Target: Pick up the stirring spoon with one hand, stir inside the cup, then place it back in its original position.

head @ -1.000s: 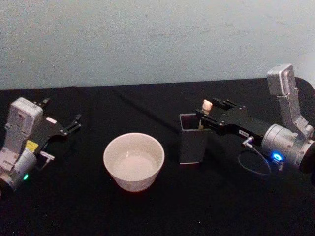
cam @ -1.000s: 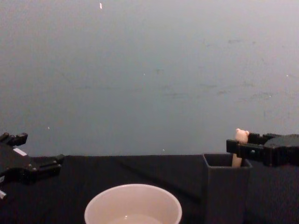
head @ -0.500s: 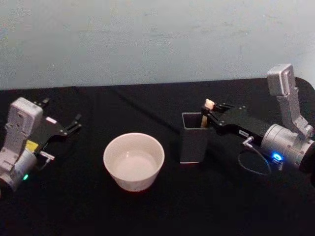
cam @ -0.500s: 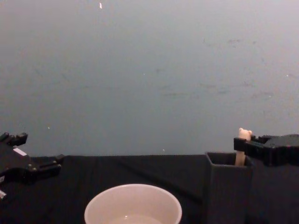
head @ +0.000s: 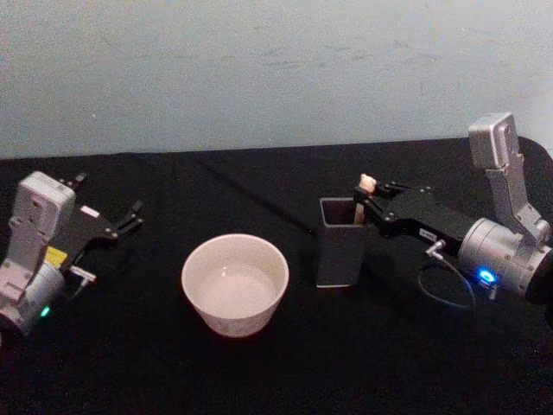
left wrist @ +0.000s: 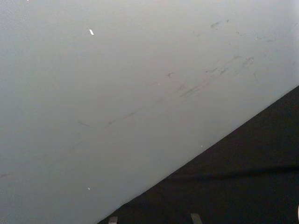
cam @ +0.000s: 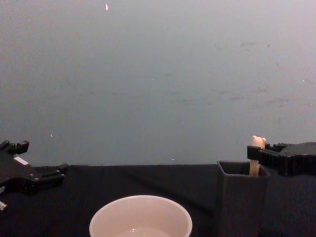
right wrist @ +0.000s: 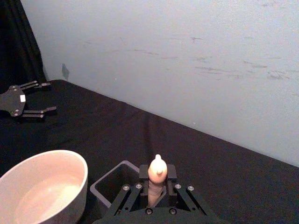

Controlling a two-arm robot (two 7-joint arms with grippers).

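Beige-handled stirring spoon [right wrist: 157, 173] in right gripper [right wrist: 157, 183]

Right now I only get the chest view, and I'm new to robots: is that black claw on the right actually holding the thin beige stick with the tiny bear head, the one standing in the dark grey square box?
Observer: Yes. In the right wrist view the jaws of the right gripper are closed on the beige handle of the stirring spoon, just under the bear head.
Operator: Is there anything inside the wide round cream-white cup?
Observer: In the head view, which looks down into the cup, it looks empty: only its pale bottom shows.
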